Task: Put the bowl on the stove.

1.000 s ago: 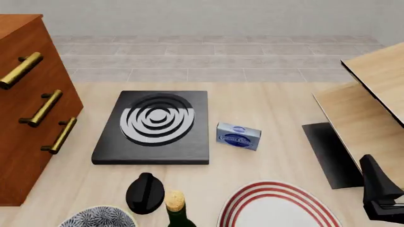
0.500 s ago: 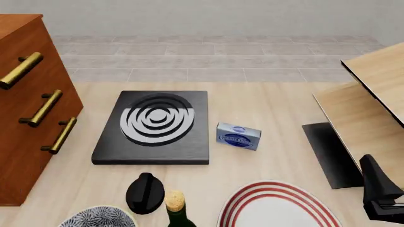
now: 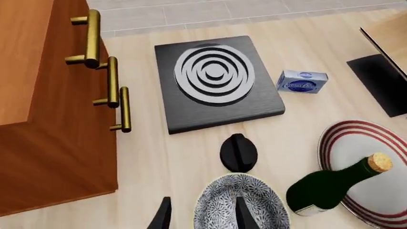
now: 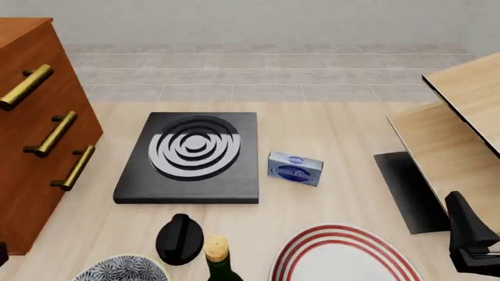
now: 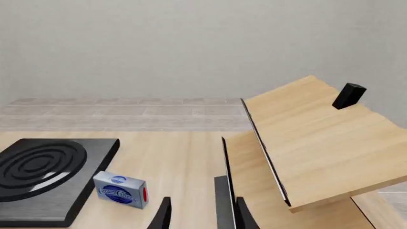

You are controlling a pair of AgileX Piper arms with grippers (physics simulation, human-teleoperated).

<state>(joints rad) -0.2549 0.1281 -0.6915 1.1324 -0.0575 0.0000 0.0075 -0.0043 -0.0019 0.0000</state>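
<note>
- Front view placed your bowl point(image 4: 123, 269) at the bottom left edge of the frame, cut off by the border, resting on the table point(image 4: 336, 132).
- Your stove point(image 4: 191, 156) lay left of centre, flat on the table, well apart from the bowl, with nothing on its burner rings.
- Between bowl and stove you had a black knob-shaped object point(image 4: 180, 238), and just right of it the cork top of a green bottle point(image 4: 219, 257).
- A white plate with red rings point(image 4: 340, 257) sat at bottom centre-right; a small blue box point(image 4: 295, 168) stood just right of the stove.
- A wooden drawer cabinet point(image 4: 35, 134) filled the left side.
- Your left gripper point(image 3: 202, 214) hung by the bowl's left rim, jaws spread, one finger point(image 3: 245, 214) above the bowl's interior, the other outside it; contact could not be judged.
- Your right gripper point(image 5: 202, 214) showed its jaws parted and holding nothing, beside a thin black panel point(image 4: 410, 190) under a tilted wooden board point(image 5: 311, 143).
</note>
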